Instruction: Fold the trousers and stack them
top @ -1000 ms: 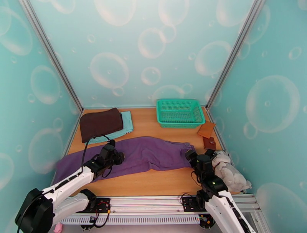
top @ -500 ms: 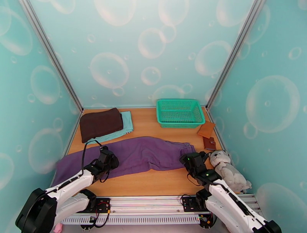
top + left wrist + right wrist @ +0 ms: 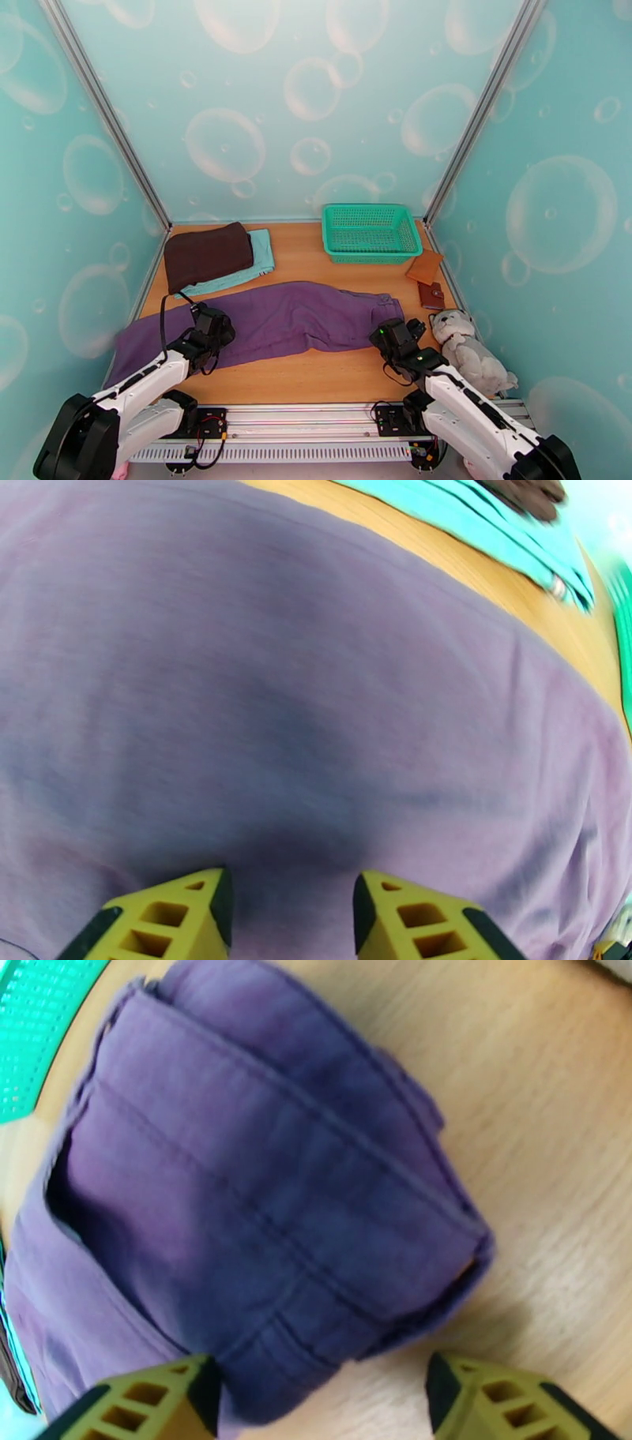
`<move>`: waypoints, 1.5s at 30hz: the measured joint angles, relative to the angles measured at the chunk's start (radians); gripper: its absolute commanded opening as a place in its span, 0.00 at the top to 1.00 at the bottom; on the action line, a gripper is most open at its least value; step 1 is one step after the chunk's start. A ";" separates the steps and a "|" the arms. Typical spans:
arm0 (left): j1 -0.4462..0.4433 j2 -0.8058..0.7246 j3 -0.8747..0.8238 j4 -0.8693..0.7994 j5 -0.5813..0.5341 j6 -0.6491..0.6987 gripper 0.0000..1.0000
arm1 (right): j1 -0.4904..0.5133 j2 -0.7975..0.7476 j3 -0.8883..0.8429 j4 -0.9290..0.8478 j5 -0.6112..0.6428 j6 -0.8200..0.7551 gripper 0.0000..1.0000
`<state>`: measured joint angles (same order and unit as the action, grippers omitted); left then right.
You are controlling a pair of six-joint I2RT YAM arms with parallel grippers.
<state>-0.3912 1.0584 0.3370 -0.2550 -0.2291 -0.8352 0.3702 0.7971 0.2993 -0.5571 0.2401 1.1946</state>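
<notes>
The purple trousers (image 3: 292, 316) lie stretched across the table, legs to the left and waistband to the right. My left gripper (image 3: 212, 325) hovers low over the leg part; in the left wrist view its yellow fingers (image 3: 170, 914) stand apart above smooth purple fabric (image 3: 316, 717) with nothing pinched between them. My right gripper (image 3: 389, 333) is at the waistband end. In the right wrist view its fingers (image 3: 146, 1398) are spread wide on either side of the waistband's near corner (image 3: 261, 1197), open, with no cloth gripped.
A dark brown folded cloth (image 3: 207, 254) rests on a light teal folded cloth (image 3: 262, 256) at the back left. A green basket (image 3: 370, 233) stands at the back right. Two brown wallets (image 3: 426, 270) and a grey plush toy (image 3: 470, 355) lie along the right edge.
My left gripper has slid left and nearer along the trouser leg. My right gripper has moved slightly left at the waistband end.
</notes>
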 measured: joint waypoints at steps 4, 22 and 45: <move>0.000 -0.003 -0.004 -0.002 0.000 -0.004 0.52 | -0.071 0.007 0.000 0.031 0.003 0.000 0.45; 0.020 -0.033 -0.008 -0.059 -0.038 -0.122 0.53 | -0.224 0.062 0.071 0.099 -0.008 -0.143 1.00; 0.020 -0.024 -0.006 -0.060 -0.051 -0.161 0.53 | -0.307 0.080 0.237 0.139 0.142 -0.518 0.96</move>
<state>-0.3714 1.0348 0.3309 -0.3149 -0.2806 -0.9962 0.0628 0.8776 0.5365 -0.4183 0.3817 0.6762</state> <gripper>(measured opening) 0.468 0.060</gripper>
